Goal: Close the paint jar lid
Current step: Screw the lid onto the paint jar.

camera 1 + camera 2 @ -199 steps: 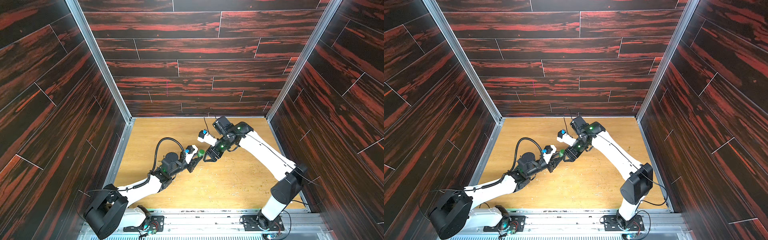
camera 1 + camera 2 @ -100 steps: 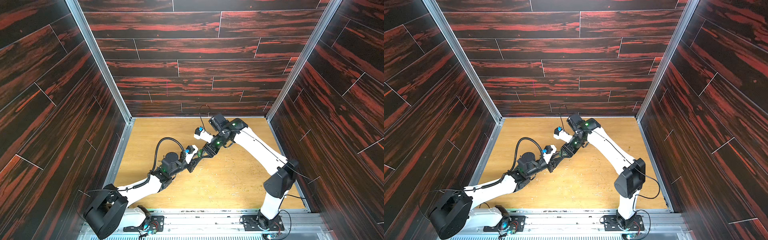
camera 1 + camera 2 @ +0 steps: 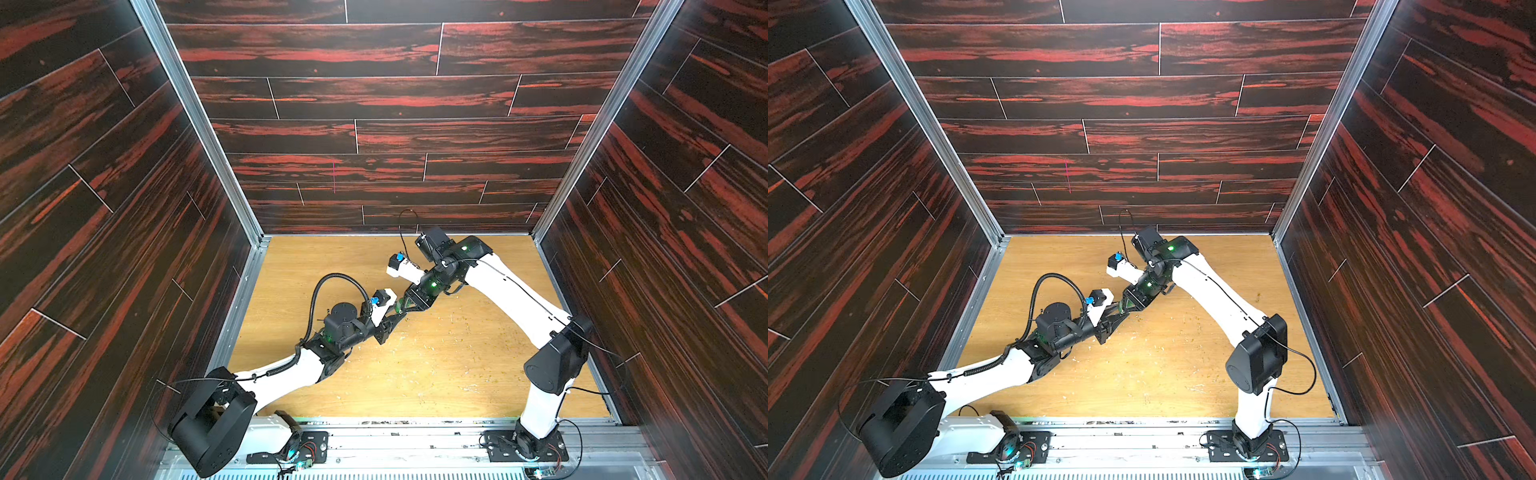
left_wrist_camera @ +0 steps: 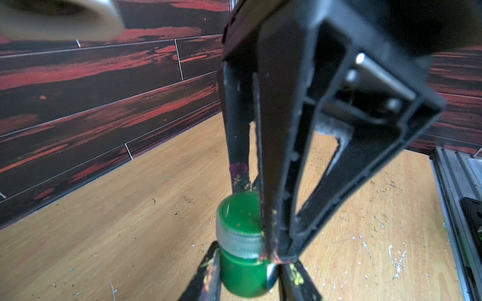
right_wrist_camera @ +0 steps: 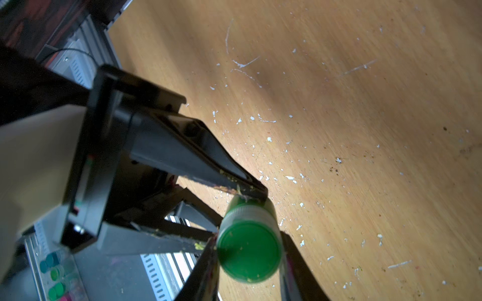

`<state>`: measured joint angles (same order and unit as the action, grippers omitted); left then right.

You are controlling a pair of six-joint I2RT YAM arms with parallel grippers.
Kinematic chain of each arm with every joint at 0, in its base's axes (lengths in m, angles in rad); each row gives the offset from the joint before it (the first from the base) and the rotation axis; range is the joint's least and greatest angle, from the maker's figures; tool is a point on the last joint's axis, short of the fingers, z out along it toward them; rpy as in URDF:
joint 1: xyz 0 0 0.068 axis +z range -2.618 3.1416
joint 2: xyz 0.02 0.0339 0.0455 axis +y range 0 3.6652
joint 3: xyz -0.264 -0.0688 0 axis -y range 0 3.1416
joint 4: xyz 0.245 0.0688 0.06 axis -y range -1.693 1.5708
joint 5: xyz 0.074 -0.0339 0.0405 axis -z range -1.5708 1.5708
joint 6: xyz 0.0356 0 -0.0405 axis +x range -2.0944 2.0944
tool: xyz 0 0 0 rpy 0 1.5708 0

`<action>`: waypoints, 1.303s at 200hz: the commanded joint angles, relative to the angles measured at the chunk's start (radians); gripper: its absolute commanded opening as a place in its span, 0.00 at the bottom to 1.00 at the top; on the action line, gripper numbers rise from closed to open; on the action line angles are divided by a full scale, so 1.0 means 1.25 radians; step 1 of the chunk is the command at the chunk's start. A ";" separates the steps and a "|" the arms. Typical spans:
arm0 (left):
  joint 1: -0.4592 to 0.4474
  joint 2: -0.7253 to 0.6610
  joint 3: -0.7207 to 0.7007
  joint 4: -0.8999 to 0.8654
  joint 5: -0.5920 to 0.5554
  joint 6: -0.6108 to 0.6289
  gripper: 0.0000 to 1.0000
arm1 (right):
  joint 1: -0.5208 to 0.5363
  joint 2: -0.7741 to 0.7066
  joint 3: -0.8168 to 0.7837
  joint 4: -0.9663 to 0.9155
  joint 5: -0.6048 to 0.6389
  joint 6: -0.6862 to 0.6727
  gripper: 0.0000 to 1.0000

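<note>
My left gripper [image 4: 247, 265] is shut on the paint jar [image 4: 245, 278], a tiny pot with a green body, and holds it well above the table. The lid [image 5: 249, 252], green on top with a ridged pale rim, sits on the jar's mouth. My right gripper [image 5: 249, 258] comes at it from the far side, and its fingers [image 5: 206, 268] press the lid's rim from both sides. In both top views the two grippers meet tip to tip at mid-table, where the jar [image 3: 399, 306] [image 3: 1121, 307] shows only as a green speck.
The wooden table [image 3: 436, 374] is flecked with dried paint. Dark panelled walls stand at the left, back and right. A metal rail [image 3: 395, 428] runs along the front edge. A rack of small coloured pots [image 5: 56, 271] lies beyond that rail.
My right gripper moved left onto the jar and its jaws closed around the lid. The left arm and the jar stayed where they were.
</note>
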<state>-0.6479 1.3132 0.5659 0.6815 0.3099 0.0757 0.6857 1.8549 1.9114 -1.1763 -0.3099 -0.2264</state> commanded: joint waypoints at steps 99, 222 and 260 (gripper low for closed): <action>-0.058 0.030 0.079 0.127 -0.241 0.073 0.16 | 0.097 0.079 -0.007 0.077 0.059 0.483 0.33; -0.019 -0.046 0.024 -0.046 -0.131 0.023 0.15 | -0.022 -0.042 0.027 -0.020 -0.040 0.209 0.75; 0.001 -0.062 0.042 -0.106 -0.045 0.003 0.15 | -0.064 -0.069 0.007 -0.043 -0.106 0.031 0.75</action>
<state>-0.6598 1.2713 0.5976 0.6044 0.1535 0.1032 0.6231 1.7985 1.9175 -1.1687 -0.3557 0.0200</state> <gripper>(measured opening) 0.368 0.754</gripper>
